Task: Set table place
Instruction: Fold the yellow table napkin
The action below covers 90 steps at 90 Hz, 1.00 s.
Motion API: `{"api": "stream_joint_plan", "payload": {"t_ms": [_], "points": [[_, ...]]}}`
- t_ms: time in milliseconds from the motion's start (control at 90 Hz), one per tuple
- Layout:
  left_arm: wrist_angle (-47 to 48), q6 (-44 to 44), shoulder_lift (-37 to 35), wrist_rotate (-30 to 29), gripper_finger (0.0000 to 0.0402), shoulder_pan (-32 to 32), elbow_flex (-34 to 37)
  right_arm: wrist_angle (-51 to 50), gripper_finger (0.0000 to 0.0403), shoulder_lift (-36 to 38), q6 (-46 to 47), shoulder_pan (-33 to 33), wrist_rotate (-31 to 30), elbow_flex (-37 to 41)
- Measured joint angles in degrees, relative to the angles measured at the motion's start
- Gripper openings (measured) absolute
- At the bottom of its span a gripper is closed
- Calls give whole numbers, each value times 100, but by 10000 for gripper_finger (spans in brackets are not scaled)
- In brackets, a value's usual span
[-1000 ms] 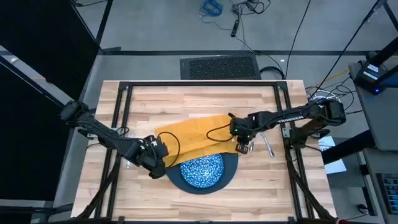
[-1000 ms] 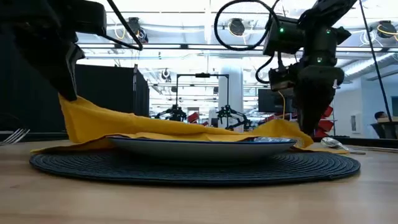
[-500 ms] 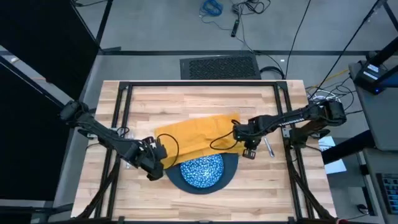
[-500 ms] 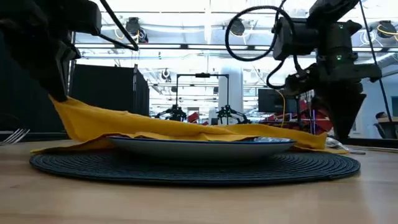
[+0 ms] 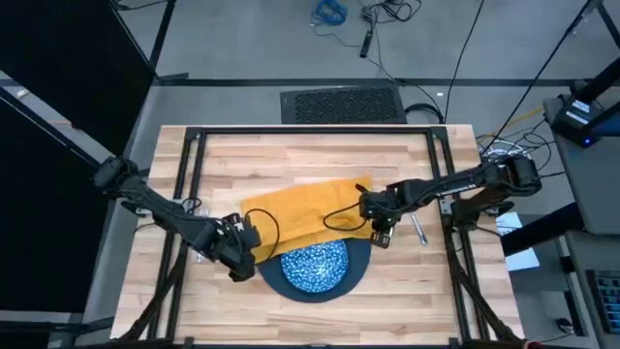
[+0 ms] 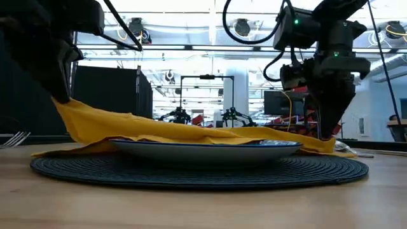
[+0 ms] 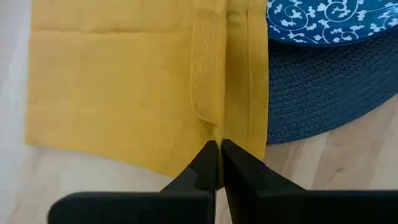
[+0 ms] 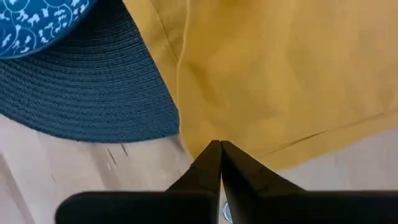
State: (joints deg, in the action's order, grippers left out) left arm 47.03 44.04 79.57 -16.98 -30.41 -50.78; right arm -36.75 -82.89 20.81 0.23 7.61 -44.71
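I held the napkin (image 5: 300, 211) pinched shut by both pincers, left (image 5: 235, 254) and right (image 5: 380, 233), flanking the dish (image 5: 313, 267); the next move, I judged, required lifting it clear.

1. No text, label, brand, number or sign could be read in any of the views.
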Motion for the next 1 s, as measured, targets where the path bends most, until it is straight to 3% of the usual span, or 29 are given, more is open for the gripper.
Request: {"api": "stream_joint_plan", "payload": {"t_ms": [256,444,678,867,1000], "points": [[-20,-104,0,3,0,46,0,200,28,2,3,-65,164,-234],[-80,-101,0,3,0,44,0,223,106,9,195,99,436,-400],[-176,-185,0,-4,0,44,0,177,199,-176,-77,342,-305,-359],[-171,-242,0,-16,0,44,0,86,222,-350,-913,624,-333,-356],[-181,-243,0,-24,0,44,0,-43,224,-392,-1021,670,-363,-358]]}}
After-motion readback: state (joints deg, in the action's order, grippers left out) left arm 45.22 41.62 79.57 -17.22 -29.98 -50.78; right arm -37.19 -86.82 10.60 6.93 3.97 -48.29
